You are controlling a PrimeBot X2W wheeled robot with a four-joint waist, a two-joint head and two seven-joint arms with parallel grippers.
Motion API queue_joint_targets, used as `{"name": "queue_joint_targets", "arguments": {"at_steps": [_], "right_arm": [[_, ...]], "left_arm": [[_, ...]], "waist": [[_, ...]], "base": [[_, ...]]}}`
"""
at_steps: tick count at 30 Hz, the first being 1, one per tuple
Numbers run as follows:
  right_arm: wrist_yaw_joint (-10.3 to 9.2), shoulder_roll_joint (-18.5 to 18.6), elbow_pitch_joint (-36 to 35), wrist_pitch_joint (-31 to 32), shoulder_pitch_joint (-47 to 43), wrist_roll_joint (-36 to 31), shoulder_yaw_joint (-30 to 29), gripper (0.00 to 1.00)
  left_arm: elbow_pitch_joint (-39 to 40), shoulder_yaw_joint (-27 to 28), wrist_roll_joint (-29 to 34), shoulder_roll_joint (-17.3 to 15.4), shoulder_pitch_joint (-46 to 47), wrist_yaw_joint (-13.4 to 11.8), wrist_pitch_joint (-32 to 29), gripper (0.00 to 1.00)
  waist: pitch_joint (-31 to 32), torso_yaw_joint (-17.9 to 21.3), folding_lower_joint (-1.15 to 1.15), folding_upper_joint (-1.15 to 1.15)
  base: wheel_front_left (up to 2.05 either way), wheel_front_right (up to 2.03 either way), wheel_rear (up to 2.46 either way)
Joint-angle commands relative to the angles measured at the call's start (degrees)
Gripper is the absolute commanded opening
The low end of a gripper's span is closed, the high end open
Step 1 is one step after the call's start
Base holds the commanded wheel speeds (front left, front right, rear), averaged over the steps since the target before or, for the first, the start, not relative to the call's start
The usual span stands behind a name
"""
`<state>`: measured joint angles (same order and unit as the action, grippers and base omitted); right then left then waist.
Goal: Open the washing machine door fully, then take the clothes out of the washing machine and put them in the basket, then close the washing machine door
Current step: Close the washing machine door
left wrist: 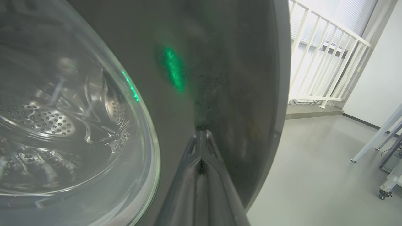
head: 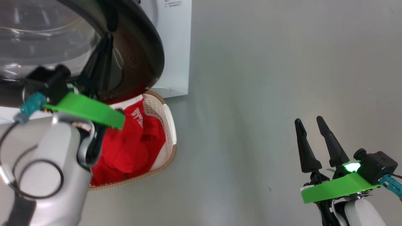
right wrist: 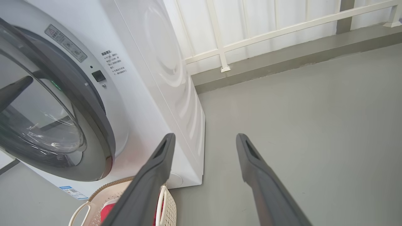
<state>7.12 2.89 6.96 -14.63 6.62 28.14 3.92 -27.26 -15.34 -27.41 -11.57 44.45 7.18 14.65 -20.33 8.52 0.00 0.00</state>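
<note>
Head view, washing machine door (head: pixel 143 47): wide glossy black rim around a clear bulging window, lying across the front of the washing machine (head: pixel 176 47); in the right wrist view the door (right wrist: pixel 94 110) stands ajar, off that front; it is not latched
Left gripper (head: pixel 108 39): fingers pressed together with nothing between them; in the left wrist view the fingertips (left wrist: pixel 201 135) touch the door's black rim, just beside the window; the steel drum (left wrist: pixel 37 117) shows through the glass
Basket (head: pixel 172 125): cream, perforated, brown woven-look rim; on the floor at the foot of the washing machine, just below the door
Clothes (head: pixel 132 147): red fabric with white lettering, heaped inside the basket
Right gripper (head: pixel 309 121): well off to the right of the washing machine, over bare floor; fingers spread wide, holding nothing; in the right wrist view they point toward the machine's lower corner
Floor (head: pixel 267 78): plain grey, running up to the washing machine's base
Railing (right wrist: pixel 220 47): white bars behind the washing machine
</note>
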Motion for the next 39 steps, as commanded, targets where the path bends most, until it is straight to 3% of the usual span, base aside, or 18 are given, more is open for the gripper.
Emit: {"name": "queue_joint_targets", "arguments": {"at_steps": [1,7,10,14,19,27,39], "right_arm": [[0.36,-0.01,-1.17,-0.37,-0.10,-0.49,1.01,1.00],[0.36,-0.01,-0.48,-0.37,-1.75,-2.03,0.82,1.00],[0.36,-0.01,-0.20,-0.37,-2.61,-2.83,0.54,1.00],[0.36,-0.01,0.07,-0.37,-3.99,-3.65,-0.02,1.00],[0.36,0.04,0.10,-0.37,-6.39,-4.18,-1.02,1.00],[0.36,0.70,0.05,-0.37,-9.09,-4.13,-1.88,1.00],[0.36,1.68,-0.25,-0.37,-11.82,-3.76,-2.51,1.00]], "left_arm": [[1.21,2.15,-0.72,-1.43,-1.67,0.31,0.35,0.00],[1.92,5.40,-0.62,0.43,-8.42,0.31,0.35,0.00],[2.41,7.32,0.02,1.24,-12.55,0.31,0.35,0.17],[3.70,9.68,1.06,2.10,-17.93,0.31,0.35,0.27],[5.73,12.09,3.01,2.98,-24.29,0.31,0.35,0.49],[9.25,15.84,6.48,3.84,-31.89,0.31,0.35,0.99],[12.74,19.64,10.47,4.52,-38.49,0.31,0.35,1.00]], "waist": [[1.34,-1.14,0.00,0.00],[4.41,-3.61,0.00,0.00],[5.95,-4.87,0.00,0.00],[8.03,-6.60,0.00,0.00],[10.59,-8.53,0.00,0.00],[13.11,-10.58,0.00,0.00],[16.01,-11.73,0.00,0.00]], "base": [[0.00,0.00,0.00],[0.00,0.00,0.00],[0.00,0.00,0.00],[0.00,0.00,0.00],[0.00,0.00,0.00],[0.00,0.00,0.00],[0.00,0.00,0.00]]}}
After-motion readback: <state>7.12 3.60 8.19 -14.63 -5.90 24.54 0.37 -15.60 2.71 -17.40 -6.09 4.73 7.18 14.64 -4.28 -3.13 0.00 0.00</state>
